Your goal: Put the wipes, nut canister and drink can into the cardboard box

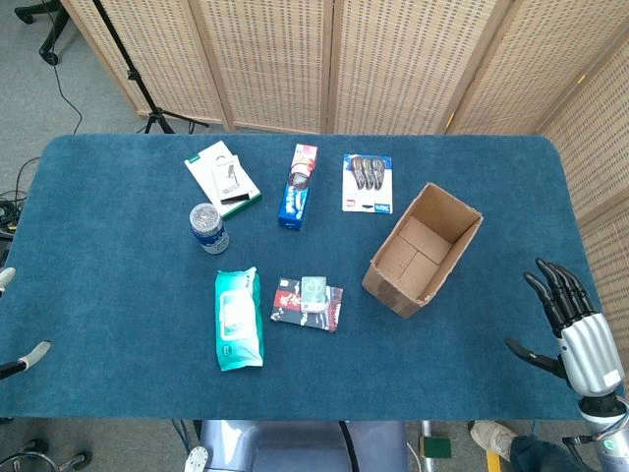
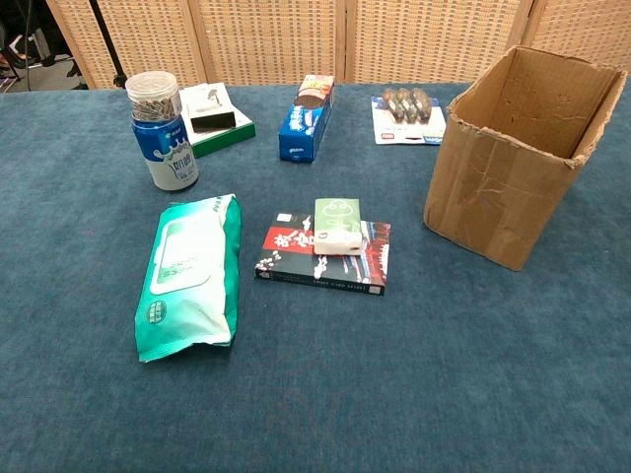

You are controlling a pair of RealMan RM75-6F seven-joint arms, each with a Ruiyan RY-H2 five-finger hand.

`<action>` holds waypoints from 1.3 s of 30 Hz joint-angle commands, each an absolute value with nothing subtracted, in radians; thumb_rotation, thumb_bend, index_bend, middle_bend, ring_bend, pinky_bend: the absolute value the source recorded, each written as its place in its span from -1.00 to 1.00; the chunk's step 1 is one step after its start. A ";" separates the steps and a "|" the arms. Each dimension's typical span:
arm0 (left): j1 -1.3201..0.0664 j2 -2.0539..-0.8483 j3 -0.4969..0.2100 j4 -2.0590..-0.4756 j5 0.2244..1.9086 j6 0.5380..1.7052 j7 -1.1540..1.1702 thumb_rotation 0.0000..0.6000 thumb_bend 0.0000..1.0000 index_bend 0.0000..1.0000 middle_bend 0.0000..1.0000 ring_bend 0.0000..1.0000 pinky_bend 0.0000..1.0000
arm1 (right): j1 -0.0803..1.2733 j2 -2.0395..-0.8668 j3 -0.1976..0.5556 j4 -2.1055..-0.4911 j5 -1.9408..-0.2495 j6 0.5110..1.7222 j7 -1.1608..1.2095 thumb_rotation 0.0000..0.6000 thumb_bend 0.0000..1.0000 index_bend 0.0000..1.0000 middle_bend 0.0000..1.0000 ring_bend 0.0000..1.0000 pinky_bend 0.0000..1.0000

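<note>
A green pack of wipes (image 1: 239,319) (image 2: 189,276) lies flat at the front left of the blue table. Behind it, a clear nut canister (image 2: 153,96) appears to stand on top of a blue and white drink can (image 2: 170,156). From the head view the pair reads as one stack (image 1: 208,228). The cardboard box (image 1: 425,249) (image 2: 523,158) stands open-topped and empty at the right. My right hand (image 1: 568,329) hovers at the table's front right corner, fingers spread, holding nothing. Only spread tips of my left hand (image 1: 28,358) show at the left edge.
A dark book (image 1: 308,305) (image 2: 325,254) with a small green packet on it lies between the wipes and the box. Along the back lie a white and green box (image 1: 223,179), a long blue carton (image 1: 297,187) and a blister pack (image 1: 368,183). Wicker screens stand behind.
</note>
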State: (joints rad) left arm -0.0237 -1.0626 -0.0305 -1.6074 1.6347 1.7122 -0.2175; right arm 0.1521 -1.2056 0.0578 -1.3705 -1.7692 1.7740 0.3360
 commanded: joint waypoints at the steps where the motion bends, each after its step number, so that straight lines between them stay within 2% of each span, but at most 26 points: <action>1: -0.022 -1.061 -0.031 -1.607 1.635 1.713 -0.220 1.00 -1.00 -0.99 -1.00 -1.00 -0.93 | 0.153 -1.208 0.056 -1.368 -1.773 1.772 0.330 1.00 -1.00 -1.00 -1.00 -1.00 -0.85; 6: -0.022 -1.057 -0.033 -1.607 1.634 1.712 -0.233 1.00 -1.00 -0.99 -1.00 -1.00 -0.93 | 0.171 -1.209 0.045 -1.359 -1.809 1.763 0.331 1.00 -1.00 -1.00 -1.00 -1.00 -0.86; 12: -0.027 -1.054 -0.042 -1.615 1.615 1.694 -0.227 1.00 -1.00 -0.99 -1.00 -1.00 -0.93 | 0.297 -1.184 0.037 -1.283 -2.036 1.777 0.320 1.00 -1.00 -0.91 -0.94 -1.00 -0.84; 18: -0.036 -1.048 -0.055 -1.628 1.581 1.664 -0.232 1.00 -1.00 -0.99 -1.00 -1.00 -0.93 | 0.462 -1.111 0.044 -1.449 -2.213 1.582 0.106 1.00 -1.00 -0.86 -0.90 -1.00 -0.77; 24: -0.040 -1.037 -0.057 -1.643 1.583 1.655 -0.251 1.00 -1.00 -0.99 -1.00 -1.00 -0.93 | 0.601 -1.146 0.074 -1.580 -2.314 1.329 -0.130 1.00 -1.00 -0.79 -0.81 -1.00 -0.67; 28: -0.046 -1.034 -0.054 -1.641 1.577 1.633 -0.256 1.00 -1.00 -0.99 -1.00 -1.00 -0.93 | 0.710 -1.225 0.110 -1.631 -2.326 1.098 -0.281 1.00 -1.00 -0.79 -0.81 -1.00 -0.67; 33: -0.058 -1.031 -0.058 -1.637 1.556 1.599 -0.263 1.00 -1.00 -0.99 -1.00 -1.00 -0.93 | 0.811 -1.324 0.160 -1.648 -2.279 0.884 -0.413 1.00 -1.00 -0.78 -0.86 -1.00 -0.67; 39: -0.069 -1.027 -0.065 -1.631 1.530 1.567 -0.275 1.00 -1.00 -0.99 -1.00 -1.00 -0.93 | 0.920 -1.441 0.205 -1.629 -2.232 0.739 -0.512 1.00 -1.00 -0.79 -0.90 -1.00 -0.67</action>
